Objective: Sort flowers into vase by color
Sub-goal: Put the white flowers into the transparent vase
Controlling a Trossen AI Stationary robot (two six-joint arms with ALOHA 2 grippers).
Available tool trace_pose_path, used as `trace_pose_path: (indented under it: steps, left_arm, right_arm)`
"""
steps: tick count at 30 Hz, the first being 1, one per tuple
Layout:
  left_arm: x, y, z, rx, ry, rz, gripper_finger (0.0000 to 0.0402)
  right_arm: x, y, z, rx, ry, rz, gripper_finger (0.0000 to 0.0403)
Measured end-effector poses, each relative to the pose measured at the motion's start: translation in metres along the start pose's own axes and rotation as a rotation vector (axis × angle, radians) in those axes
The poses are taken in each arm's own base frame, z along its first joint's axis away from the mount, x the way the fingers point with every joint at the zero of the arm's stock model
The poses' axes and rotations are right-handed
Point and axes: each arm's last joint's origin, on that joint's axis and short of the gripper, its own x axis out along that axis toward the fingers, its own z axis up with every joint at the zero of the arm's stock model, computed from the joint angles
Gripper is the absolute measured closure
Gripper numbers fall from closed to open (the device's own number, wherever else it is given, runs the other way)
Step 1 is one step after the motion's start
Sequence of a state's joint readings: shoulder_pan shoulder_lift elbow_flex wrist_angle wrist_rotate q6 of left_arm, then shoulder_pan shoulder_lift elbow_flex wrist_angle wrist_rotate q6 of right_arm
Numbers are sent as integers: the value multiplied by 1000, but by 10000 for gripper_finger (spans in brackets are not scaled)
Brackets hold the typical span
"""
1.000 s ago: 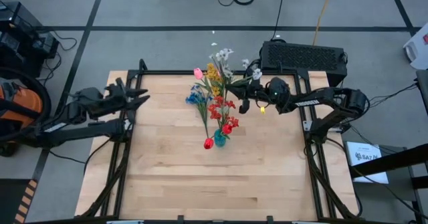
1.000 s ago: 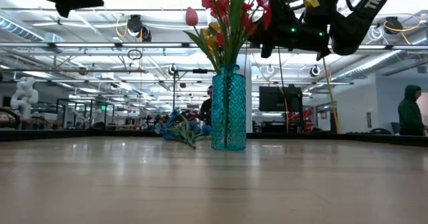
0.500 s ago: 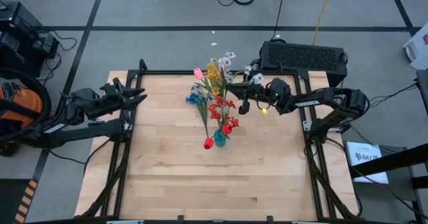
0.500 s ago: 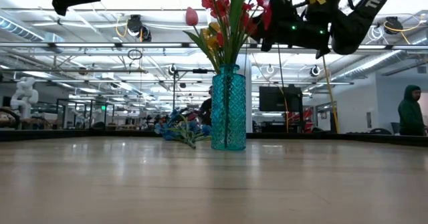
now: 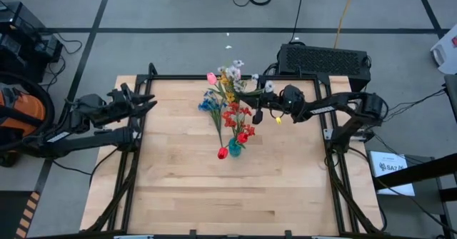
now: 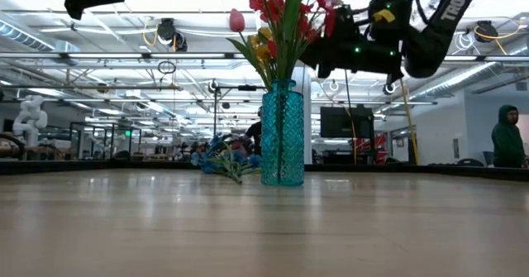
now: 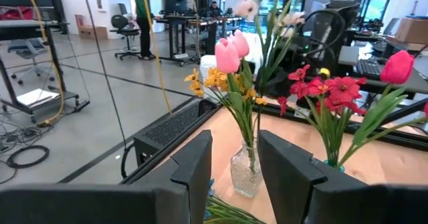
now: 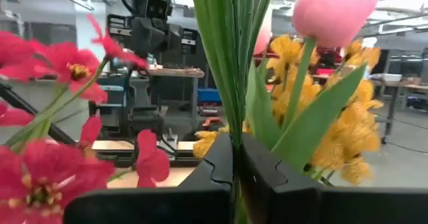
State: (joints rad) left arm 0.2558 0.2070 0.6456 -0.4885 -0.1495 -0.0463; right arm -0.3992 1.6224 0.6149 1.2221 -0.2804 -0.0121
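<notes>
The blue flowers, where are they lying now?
In the high view the blue flowers lie on the table at its far middle, left of the teal vase; the low view shows them behind that vase.

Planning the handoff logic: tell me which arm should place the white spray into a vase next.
Right. The right gripper is shut on the white spray, raised beside the vases. The left gripper waits open at the table's left edge.
</notes>
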Motion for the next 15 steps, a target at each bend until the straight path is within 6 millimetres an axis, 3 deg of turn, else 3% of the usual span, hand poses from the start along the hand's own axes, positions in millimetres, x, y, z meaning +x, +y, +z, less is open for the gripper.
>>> trace_pose_path:
  steps: [15]
  left_arm:
    - [0,0,0,-25,0,-5,272]
  right_arm:
    - [4,-1,-41,65,41,8,402]
